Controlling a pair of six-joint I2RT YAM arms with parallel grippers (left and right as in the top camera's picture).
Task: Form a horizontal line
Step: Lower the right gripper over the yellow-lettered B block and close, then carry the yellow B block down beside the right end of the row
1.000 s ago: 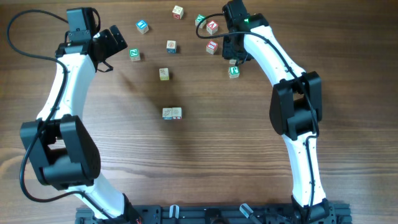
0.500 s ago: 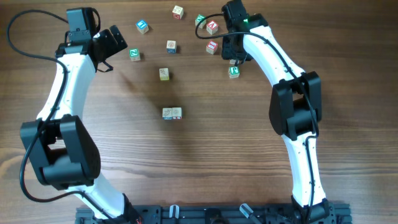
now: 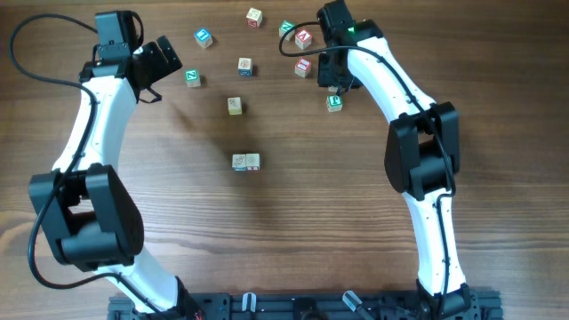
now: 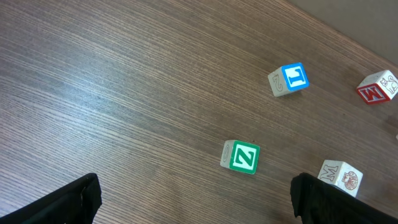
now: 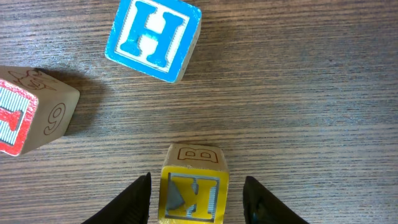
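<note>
The horizontal line [image 3: 245, 161] is a short row of two whitish and yellow cubes touching side by side at mid-table. My right gripper [image 3: 332, 78] is open at the back right, its fingers [image 5: 196, 194] on either side of a yellow K cube [image 5: 194, 186] with a gap on each side. My left gripper [image 3: 164, 62] is open and empty at the back left. In the left wrist view its fingers [image 4: 196, 199] hang above bare wood, just short of a green Z cube [image 4: 241, 157].
Loose cubes lie across the back: a green one [image 3: 334, 101], red ones [image 3: 303, 67] [image 3: 303, 38], a blue one [image 3: 204, 37], a teal one [image 3: 244, 66], a pale one [image 3: 234, 105]. A blue H cube [image 5: 153, 37] and a red-faced cube [image 5: 31, 118] lie close ahead of the right fingers.
</note>
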